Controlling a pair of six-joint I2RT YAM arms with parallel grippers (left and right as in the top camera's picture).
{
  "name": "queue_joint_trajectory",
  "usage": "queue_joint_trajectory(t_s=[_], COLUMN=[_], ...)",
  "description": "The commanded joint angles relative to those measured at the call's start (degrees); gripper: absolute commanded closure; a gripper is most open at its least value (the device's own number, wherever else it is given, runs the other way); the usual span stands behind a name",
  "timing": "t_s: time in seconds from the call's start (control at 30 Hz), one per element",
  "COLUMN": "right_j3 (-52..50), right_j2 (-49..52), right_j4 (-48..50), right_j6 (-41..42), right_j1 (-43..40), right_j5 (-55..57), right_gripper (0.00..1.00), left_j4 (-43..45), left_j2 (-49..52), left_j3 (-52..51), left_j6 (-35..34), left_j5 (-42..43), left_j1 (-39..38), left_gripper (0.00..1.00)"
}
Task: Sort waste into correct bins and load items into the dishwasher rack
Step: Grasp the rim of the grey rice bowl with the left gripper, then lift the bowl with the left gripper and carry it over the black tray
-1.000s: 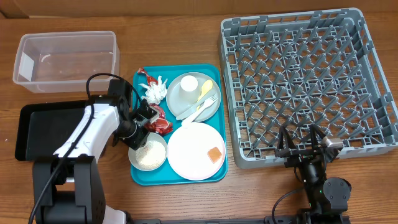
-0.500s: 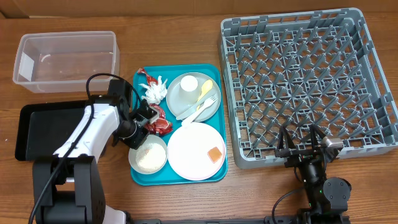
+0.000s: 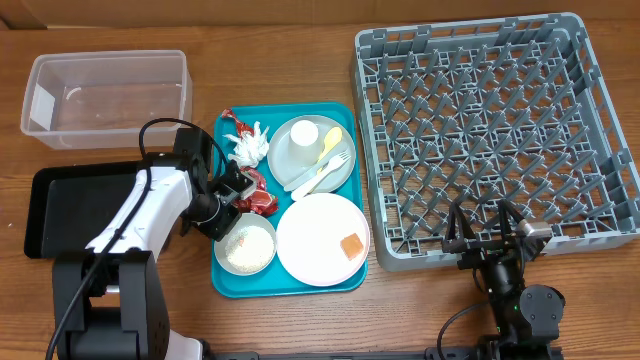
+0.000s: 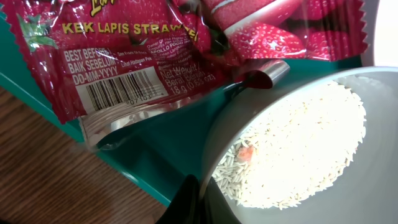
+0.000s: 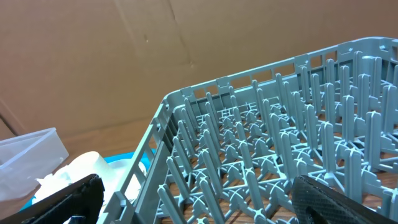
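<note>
My left gripper (image 3: 226,219) (image 4: 199,200) is shut on the left rim of the white bowl (image 3: 247,248) (image 4: 261,93), one finger inside and one outside. The bowl holds rice grains (image 4: 298,143) with a small orange bit (image 4: 247,153). Beside the bowl, the red wrapper (image 3: 256,196) (image 4: 186,50) lies on the teal tray (image 3: 285,290). The napkin (image 3: 250,145) lies behind it. The grey plate (image 3: 278,160) carries the cup (image 3: 303,143), spoon (image 3: 328,145) and fork (image 3: 326,172). An orange cube (image 3: 351,246) sits on the white plate (image 3: 305,245). My right gripper (image 3: 487,238) (image 5: 199,198) stands open at the front edge of the rack (image 3: 490,130) (image 5: 261,155).
The clear tub (image 3: 105,95) (image 5: 25,149) stands at the back left. The black tray (image 3: 70,200) lies in front of it, partly under my left arm. The teal tray's right edge sits close against the rack.
My left gripper has closed onto the bowl's rim. The bowl and the white plate have shifted slightly to the right on the teal tray. The right arm has not moved.
</note>
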Motion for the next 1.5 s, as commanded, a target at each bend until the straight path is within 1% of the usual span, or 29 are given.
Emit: queue_joint_trajectory(t_s=[0.0, 0.37, 0.6, 0.67, 0.83, 1.03, 1.2, 1.47], right_j3=[-0.6, -0.6, -0.6, -0.6, -0.6, -0.6, -0.6, -0.6], right_j2=[-0.5, -0.5, -0.5, -0.5, -0.5, -0.5, -0.5, -0.5], right_j4=[0.2, 0.2, 0.2, 0.2, 0.2, 0.2, 0.2, 0.2], right_j6=[0.0, 0.0, 0.0, 0.0, 0.0, 0.0, 0.0, 0.0], right_j1=[-0.1, -0.1, -0.1, -0.1, -0.1, -0.1, -0.1, -0.1], right_j5=[0.3, 0.3, 0.3, 0.3, 0.3, 0.3, 0.3, 0.3], right_gripper=[0.0, 0.0, 0.0, 0.0, 0.0, 0.0, 0.0, 0.0], left_j4=[0.0, -2.1, -2.2, -2.6, -4.4, -7.3, -10.6, -19.9], left_j2=[0.3, 0.3, 0.3, 0.3, 0.3, 0.3, 0.3, 0.2], left_j3=[-0.5, -0.4, 1.5, 2.2, 4.5, 10.1, 16.2, 27.7], left_j6=[0.2, 0.2, -2.7, -3.3, -3.2, -3.4, -7.4, -12.9], left_j5=[0.5, -2.9, -2.9, -2.8, 0.7, 5.7, 5.1, 4.9], left_j1=[0.0, 0.0, 0.0, 0.0, 0.1, 0.1, 0.1, 0.1], left_gripper=[0.96, 0.96, 0.96, 0.96, 0.96, 0.96, 0.96, 0.96])
